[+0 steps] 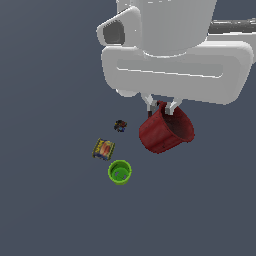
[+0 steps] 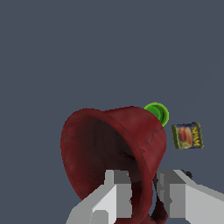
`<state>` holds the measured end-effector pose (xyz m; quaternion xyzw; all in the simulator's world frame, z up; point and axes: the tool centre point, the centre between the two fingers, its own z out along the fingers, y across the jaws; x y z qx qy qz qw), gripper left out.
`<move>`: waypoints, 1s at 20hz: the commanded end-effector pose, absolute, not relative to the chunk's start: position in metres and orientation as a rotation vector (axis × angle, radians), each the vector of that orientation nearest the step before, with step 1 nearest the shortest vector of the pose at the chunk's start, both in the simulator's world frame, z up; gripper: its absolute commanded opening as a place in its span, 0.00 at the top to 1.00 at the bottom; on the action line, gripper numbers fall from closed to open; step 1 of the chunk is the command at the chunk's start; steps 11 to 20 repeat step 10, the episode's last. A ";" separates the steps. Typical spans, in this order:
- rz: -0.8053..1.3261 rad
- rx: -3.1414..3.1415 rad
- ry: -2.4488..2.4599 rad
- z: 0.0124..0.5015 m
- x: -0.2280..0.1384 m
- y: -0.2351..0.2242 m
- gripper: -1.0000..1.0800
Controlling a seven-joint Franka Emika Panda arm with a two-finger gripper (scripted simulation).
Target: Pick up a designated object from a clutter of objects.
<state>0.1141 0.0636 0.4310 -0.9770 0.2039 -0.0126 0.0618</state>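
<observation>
The dark red mug-like cup [image 1: 165,131] hangs tilted in the air above the grey floor, its dark inside turned sideways. My gripper [image 1: 161,106] is shut on its rim, one finger inside the wall and one outside. In the wrist view the dark red cup [image 2: 113,148] fills the foreground, with the gripper [image 2: 144,192] clamped on its wall. Below, on the floor, lie the bright green cup [image 1: 120,172], the flat yellow-edged packet [image 1: 103,149] and the tiny dark multicoloured piece [image 1: 120,125].
The green cup [image 2: 158,113] and the packet [image 2: 187,136] show past the red cup in the wrist view. The arm's large white body [image 1: 175,55] fills the upper part of the exterior view.
</observation>
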 end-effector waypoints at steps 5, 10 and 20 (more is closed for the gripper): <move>-0.044 -2.953 0.615 0.447 0.114 0.079 1.00; -0.044 -2.953 0.616 0.453 0.113 0.086 1.00; -0.044 -2.953 0.616 0.453 0.113 0.086 1.00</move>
